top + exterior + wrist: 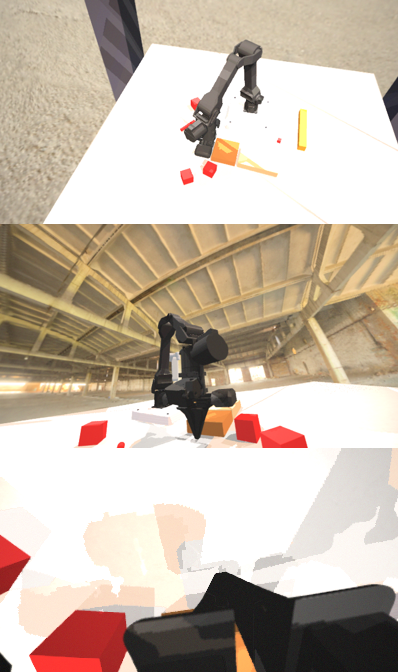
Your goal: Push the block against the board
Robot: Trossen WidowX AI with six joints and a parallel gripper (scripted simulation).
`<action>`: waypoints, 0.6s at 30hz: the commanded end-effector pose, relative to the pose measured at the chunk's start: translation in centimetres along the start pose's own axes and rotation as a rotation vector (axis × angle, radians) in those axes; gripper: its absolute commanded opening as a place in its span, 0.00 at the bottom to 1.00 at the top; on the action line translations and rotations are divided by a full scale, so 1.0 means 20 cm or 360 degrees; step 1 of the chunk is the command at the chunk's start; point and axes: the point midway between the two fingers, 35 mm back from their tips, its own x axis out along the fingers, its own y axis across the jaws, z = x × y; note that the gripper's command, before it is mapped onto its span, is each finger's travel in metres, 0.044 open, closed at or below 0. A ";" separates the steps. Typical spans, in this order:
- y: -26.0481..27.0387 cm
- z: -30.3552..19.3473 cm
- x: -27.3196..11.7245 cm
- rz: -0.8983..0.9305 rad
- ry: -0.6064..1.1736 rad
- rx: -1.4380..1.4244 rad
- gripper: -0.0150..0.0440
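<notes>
The orange square block (223, 158) (218, 428) (244, 654) lies flat, partly behind my fingers in the wrist view. The board (257, 170) (237, 406) lies right of it in the top view; its pale top blends into the table. A narrow pale gap seems to separate them there, and their front edges look nearly in line. My gripper (197, 437) (220, 578) is shut and empty, pointing down with its tips low near the table, beside the block's side away from the board. Its tips are hidden in the top view; contact with the block is unclear.
Two red cubes (186, 176) (209, 169) stand in front of the gripper and block. Another red cube (194, 103) and a red stick (187, 125) lie behind the arm's wrist. A small red cube (278, 140) and a yellow bar (302, 129) lie farther right.
</notes>
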 end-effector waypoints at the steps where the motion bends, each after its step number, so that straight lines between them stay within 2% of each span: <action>1: 0.01 -0.01 0.00 0.0016 0.0001 0.0009 0.25; 18: 0.02 -0.11 0.00 0.0016 0.0004 0.0009 0.25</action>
